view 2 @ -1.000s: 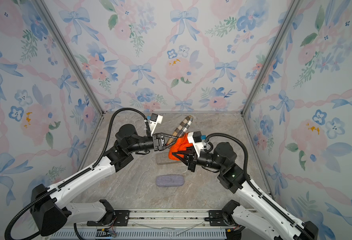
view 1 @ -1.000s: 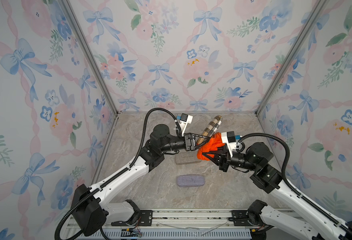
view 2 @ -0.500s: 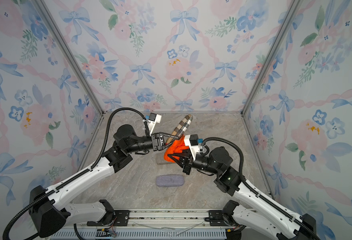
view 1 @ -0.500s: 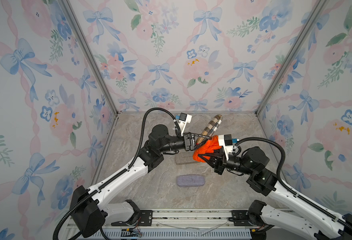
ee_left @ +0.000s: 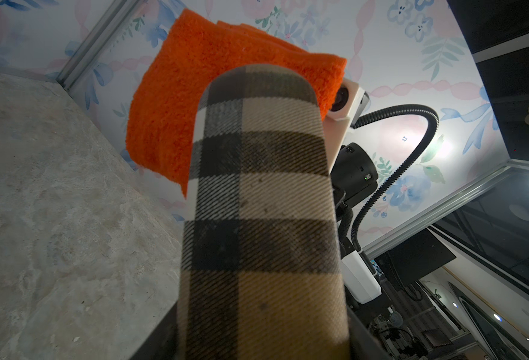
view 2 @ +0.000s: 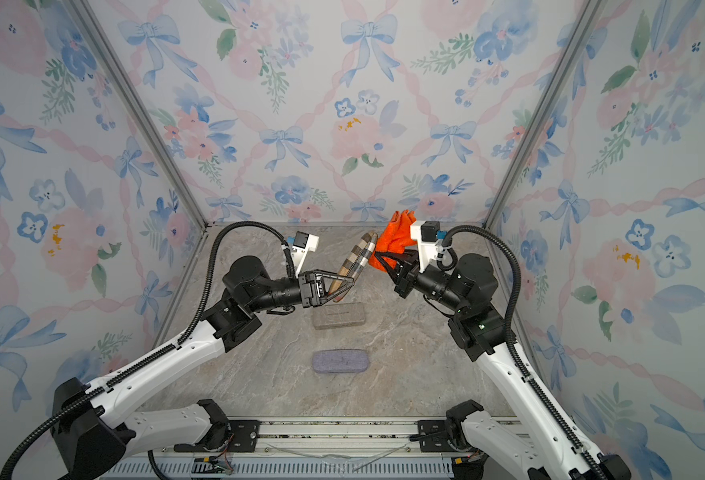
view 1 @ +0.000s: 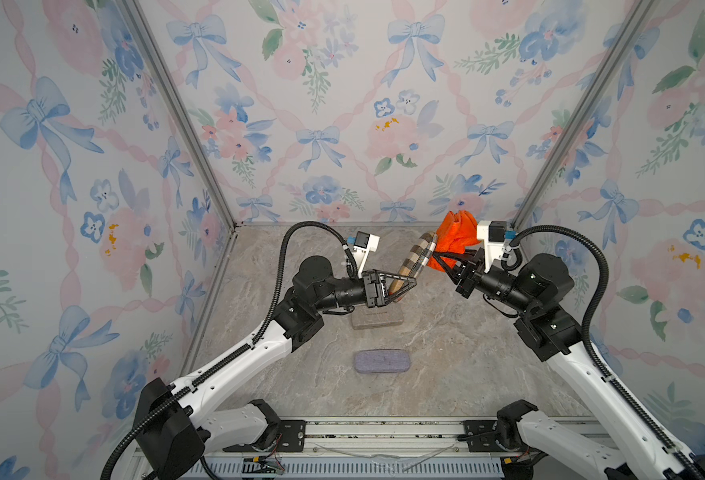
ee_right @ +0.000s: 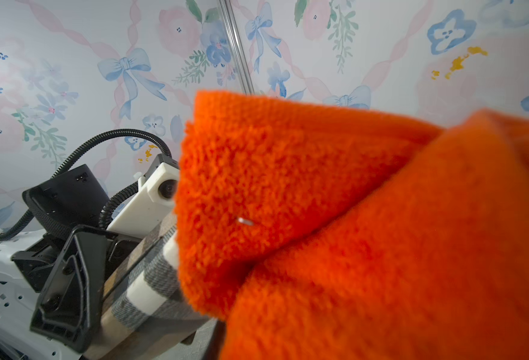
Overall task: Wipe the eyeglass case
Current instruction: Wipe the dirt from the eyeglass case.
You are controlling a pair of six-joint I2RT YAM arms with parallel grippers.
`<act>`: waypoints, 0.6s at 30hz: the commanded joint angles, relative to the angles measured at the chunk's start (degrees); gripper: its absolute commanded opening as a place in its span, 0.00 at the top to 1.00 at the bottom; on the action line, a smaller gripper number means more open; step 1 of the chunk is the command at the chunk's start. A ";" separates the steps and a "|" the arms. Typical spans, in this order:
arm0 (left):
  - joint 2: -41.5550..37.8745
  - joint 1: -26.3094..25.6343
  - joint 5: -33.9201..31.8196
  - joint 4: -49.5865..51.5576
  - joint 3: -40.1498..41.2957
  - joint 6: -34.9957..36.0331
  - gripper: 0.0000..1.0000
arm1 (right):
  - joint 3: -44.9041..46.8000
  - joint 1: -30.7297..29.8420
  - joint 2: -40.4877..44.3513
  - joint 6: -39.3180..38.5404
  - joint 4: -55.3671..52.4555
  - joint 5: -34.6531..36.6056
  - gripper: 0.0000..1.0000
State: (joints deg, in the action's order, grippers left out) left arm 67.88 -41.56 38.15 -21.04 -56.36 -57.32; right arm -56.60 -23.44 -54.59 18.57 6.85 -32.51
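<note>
Currently, both arms meet in mid-air above the marble tabletop (view 1: 446,353), with cloth against case.

Left gripper (view 1: 403,286): jaws held about half open by the lower end of the plaid eyeglass case (view 1: 419,257), which is held clear of the tabletop and tilted, its upper end pointing toward the back wall. Right gripper (view 1: 442,259): jaws clamped tight on a bunched orange cloth (view 1: 457,235), which rises above the fingers. In both top views the cloth meets the upper end of the plaid case; the left wrist view shows it folded behind the rounded tip. A beige case (view 1: 378,321) lies flat on the tabletop below the left gripper. A grey case (view 1: 381,362) lies flat nearer the front rail, apart from the beige one.
</note>
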 commanded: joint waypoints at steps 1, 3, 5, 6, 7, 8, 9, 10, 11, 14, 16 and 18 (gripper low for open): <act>-0.78 -0.12 5.77 1.25 1.00 0.15 0.74 | -0.13 -4.75 0.98 -2.82 -3.13 -0.55 1.00; -0.85 0.63 5.97 1.59 0.67 0.34 0.74 | 1.84 -9.57 3.34 -5.02 -5.95 1.13 1.00; -0.59 1.26 6.24 2.25 0.15 0.75 0.74 | 4.00 -13.37 5.55 -5.50 -6.47 0.92 1.00; -0.26 1.52 6.51 2.36 -0.21 0.87 0.74 | 4.77 -15.17 6.35 -5.64 -6.67 0.64 1.00; 0.34 1.57 6.90 2.38 -0.56 0.89 0.74 | 5.16 -16.70 6.78 -5.64 -6.76 0.44 1.00; 0.85 1.57 7.17 2.36 -0.87 0.89 0.74 | 5.24 -17.80 6.84 -5.52 -6.85 0.28 1.00; 1.34 1.50 7.37 2.40 -1.17 0.89 0.74 | 5.18 -18.55 6.52 -5.32 -6.66 0.10 1.00; 1.68 1.33 7.38 2.40 -1.42 0.89 0.74 | 4.96 -18.85 5.98 -4.96 -5.94 0.07 1.00; 1.97 1.24 7.42 2.32 -1.55 0.96 0.74 | 4.69 -18.82 5.29 -5.29 -5.99 0.37 1.00; 2.18 0.96 7.72 2.32 -1.93 1.07 0.74 | 1.94 -17.27 2.36 -8.01 -8.86 4.11 1.00; 1.64 0.42 7.73 2.32 -1.46 0.85 0.74 | -0.57 -13.17 0.09 -7.62 -9.69 4.09 1.00; 1.13 -0.24 7.75 2.32 -0.51 0.81 0.74 | -1.98 -8.68 -1.00 -6.49 -8.58 3.44 1.00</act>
State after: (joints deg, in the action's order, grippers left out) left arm 69.56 -39.33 39.77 -18.83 -56.60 -57.12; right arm -55.02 -36.80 -52.97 12.75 -4.32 -31.68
